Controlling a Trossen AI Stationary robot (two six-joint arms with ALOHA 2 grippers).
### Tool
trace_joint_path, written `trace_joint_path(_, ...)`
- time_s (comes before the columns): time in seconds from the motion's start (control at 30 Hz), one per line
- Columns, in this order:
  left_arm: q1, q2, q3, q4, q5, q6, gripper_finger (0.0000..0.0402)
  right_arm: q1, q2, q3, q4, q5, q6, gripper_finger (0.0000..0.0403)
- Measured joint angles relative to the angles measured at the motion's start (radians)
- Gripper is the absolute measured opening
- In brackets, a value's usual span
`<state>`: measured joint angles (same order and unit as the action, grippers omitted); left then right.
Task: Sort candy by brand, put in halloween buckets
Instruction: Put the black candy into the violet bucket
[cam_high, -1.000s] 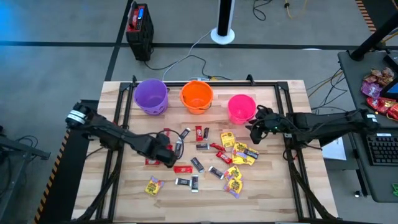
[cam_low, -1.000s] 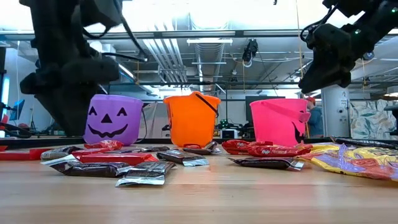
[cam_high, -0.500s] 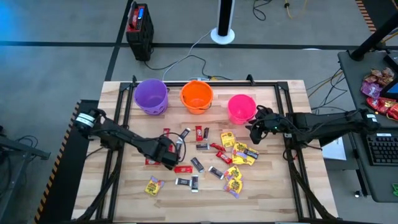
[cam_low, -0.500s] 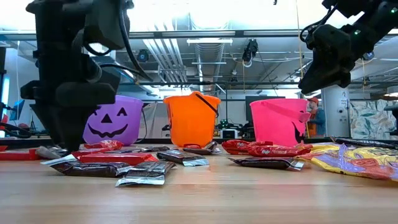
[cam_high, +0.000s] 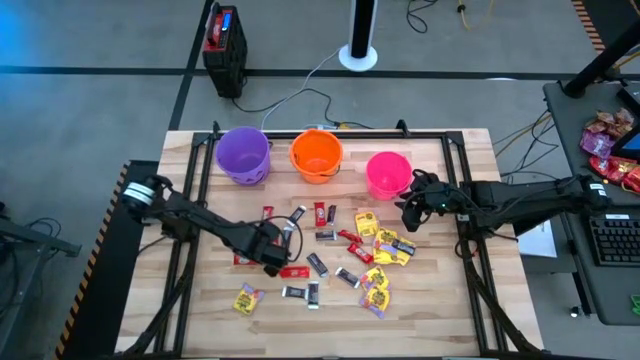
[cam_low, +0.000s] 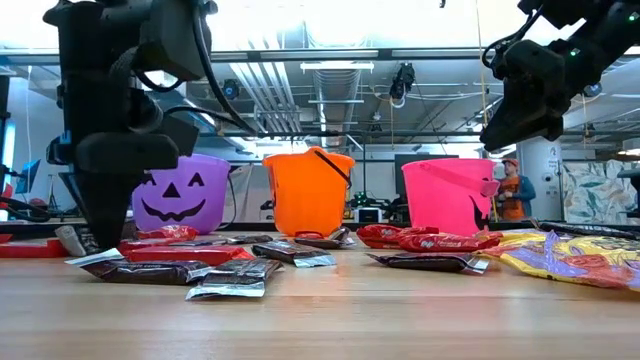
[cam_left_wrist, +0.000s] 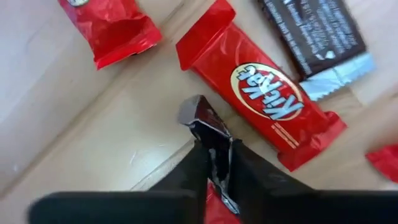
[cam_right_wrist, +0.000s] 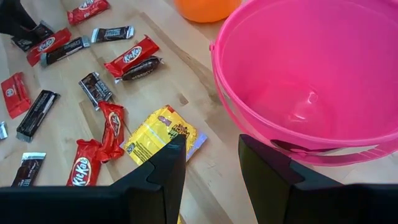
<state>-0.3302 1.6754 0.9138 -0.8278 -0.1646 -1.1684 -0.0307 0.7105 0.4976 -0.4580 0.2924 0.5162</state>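
- The left gripper (cam_left_wrist: 214, 163) is pinched narrow on a dark-wrapped candy bar (cam_left_wrist: 208, 130), holding it across its middle, low in the centre-left of the high view; a red KitKat bar (cam_left_wrist: 264, 99) lies just beside it
- The right gripper (cam_right_wrist: 211, 163) hangs with jaws apart and empty beside the pink bucket (cam_high: 387, 172) at centre right
- The purple bucket (cam_high: 243, 153) and orange bucket (cam_high: 317, 154) stand in the upper middle; loose candy (cam_high: 314, 260) is scattered below them
- Judging by look: the bar is light, the foil slick and crinkly, the crimp flimsy; a grip across the stiffer body likely holds surer than the end flap
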Motion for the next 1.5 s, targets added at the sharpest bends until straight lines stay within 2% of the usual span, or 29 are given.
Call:
trace_joint_path(0.07,0.0,-0.02,0.0,-0.008,0.004,0.017,0.0012,0.0,0.0,0.0,0.0,0.006,-0.006,0.0139)
trace_joint_path(0.17,0.0,-0.07,0.017,-0.046,0.039,0.08,0.0022,-0.001,-0.001,0.0,0.003,0.028,-0.009,0.0139)
trace_joint_path(0.3,0.009,-0.174,0.109,-0.132,0.043,0.231,0.0018,-0.001,0.0,0.006,0.029,0.057,-0.043,0.0139)
trace_joint_path(0.37,0.039,-0.234,0.175,-0.183,-0.046,0.303,0.001,-0.001,0.0,0.022,0.049,0.091,-0.076,0.0139)
trace_joint_path(0.5,0.173,-0.339,0.307,-0.255,-0.334,0.423,0.0006,-0.011,0.002,0.055,0.143,0.158,-0.201,0.0139)
trace_joint_path(0.6,0.323,-0.397,0.375,-0.251,-0.416,0.557,0.0005,-0.032,0.013,0.078,0.253,0.161,-0.332,0.0139)
trace_joint_path(0.67,0.458,-0.419,0.395,-0.245,-0.409,0.638,0.0004,-0.055,0.027,0.091,0.311,0.163,-0.405,0.0139)
trace_joint_path(0.73,0.609,-0.424,0.397,-0.248,-0.347,0.674,0.0004,-0.085,0.047,0.112,0.357,0.164,-0.454,0.0139)
trace_joint_path(0.83,0.809,-0.425,0.388,-0.217,-0.151,0.665,0.0003,-0.13,0.077,0.15,0.371,0.164,-0.469,0.0139)
trace_joint_path(0.9,0.889,-0.412,0.38,-0.194,-0.047,0.657,0.0003,-0.162,0.1,0.178,0.36,0.162,-0.441,0.0139)
trace_joint_path(1.07,0.954,-0.358,0.396,-0.231,-0.027,0.643,0.0002,-0.235,0.158,0.218,0.33,0.109,-0.292,0.0139)
trace_joint_path(1.2,0.961,-0.314,0.415,-0.348,-0.112,0.591,0.0002,-0.281,0.185,0.253,0.279,-0.105,-0.127,0.0139)
trace_joint_path(1.27,0.962,-0.299,0.416,-0.353,-0.165,0.589,0.0003,-0.293,0.194,0.272,0.255,-0.188,-0.089,0.0139)
trace_joint_path(1.5,0.974,-0.203,0.402,-0.356,-0.215,0.654,0.0003,-0.31,0.207,0.361,0.187,-0.213,-0.101,0.0139)
